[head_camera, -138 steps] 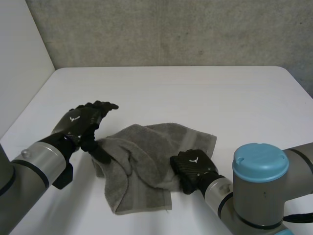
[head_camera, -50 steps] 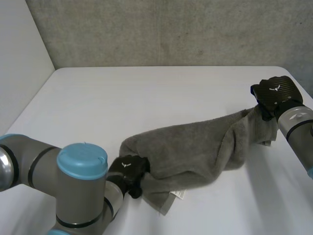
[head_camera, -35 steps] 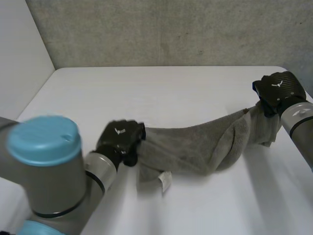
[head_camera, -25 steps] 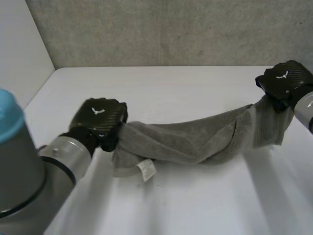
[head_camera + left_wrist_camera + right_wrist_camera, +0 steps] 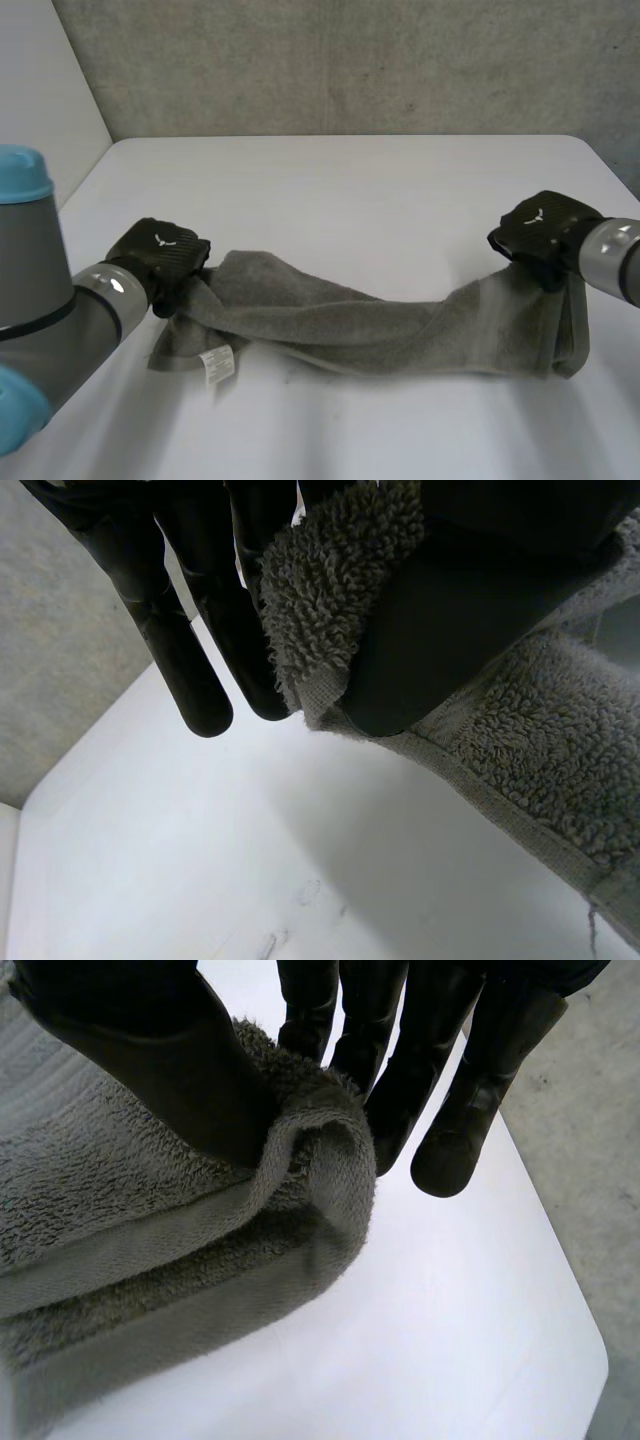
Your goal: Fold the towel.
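A grey towel (image 5: 380, 335) stretches in a sagging band across the white table (image 5: 350, 190). The left hand (image 5: 160, 262) pinches its left end between thumb and fingers. The right hand (image 5: 540, 232) pinches its right end the same way.

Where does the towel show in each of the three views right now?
Head view: towel stretched between left hand and right hand.
Left wrist view: towel edge pinched between thumb and fingers.
Right wrist view: folded towel edge pinched under the thumb.
Shared landmark: the white table.
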`<control>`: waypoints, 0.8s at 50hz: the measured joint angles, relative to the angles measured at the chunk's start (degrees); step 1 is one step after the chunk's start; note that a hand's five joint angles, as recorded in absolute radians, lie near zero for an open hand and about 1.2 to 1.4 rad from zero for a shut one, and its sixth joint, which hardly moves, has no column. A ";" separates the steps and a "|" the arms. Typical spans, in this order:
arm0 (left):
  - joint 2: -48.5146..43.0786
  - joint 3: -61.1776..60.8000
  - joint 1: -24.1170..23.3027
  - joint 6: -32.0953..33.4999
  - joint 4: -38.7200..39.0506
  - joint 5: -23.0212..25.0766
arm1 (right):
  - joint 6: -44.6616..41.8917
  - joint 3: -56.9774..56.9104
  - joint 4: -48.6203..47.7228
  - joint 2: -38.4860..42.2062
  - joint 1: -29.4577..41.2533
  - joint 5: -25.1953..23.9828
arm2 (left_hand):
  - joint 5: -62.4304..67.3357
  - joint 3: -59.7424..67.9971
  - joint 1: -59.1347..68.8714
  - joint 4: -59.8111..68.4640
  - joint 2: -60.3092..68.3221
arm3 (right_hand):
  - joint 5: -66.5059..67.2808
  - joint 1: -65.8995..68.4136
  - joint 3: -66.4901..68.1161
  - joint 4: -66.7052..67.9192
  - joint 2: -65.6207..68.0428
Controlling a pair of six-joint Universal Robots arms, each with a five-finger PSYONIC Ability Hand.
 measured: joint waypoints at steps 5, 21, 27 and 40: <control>-5.37 9.33 0.30 -0.01 1.44 0.56 | 5.48 -10.33 -4.64 6.17 3.24 1.47 | 0.00 0.05 0.01 0.01 0.02 | 0.00 0.00 0.00 0.00 0.00; -4.01 27.97 0.85 -0.19 21.57 -3.49 | 33.85 -30.80 -25.37 5.60 5.04 3.90 | 0.00 0.07 0.03 0.01 0.10 | 0.06 0.02 0.85 0.00 0.01; -1.64 16.79 1.10 0.84 20.09 -3.42 | 27.30 -26.70 -13.77 5.43 4.83 -0.15 | 0.00 0.07 0.04 0.02 0.16 | 0.33 0.02 0.85 0.00 0.23; -0.03 -10.49 0.27 11.04 16.33 2.42 | 6.70 -14.45 4.43 12.93 3.29 -2.74 | 0.00 0.09 0.04 0.02 0.22 | 0.33 0.03 0.85 0.00 0.23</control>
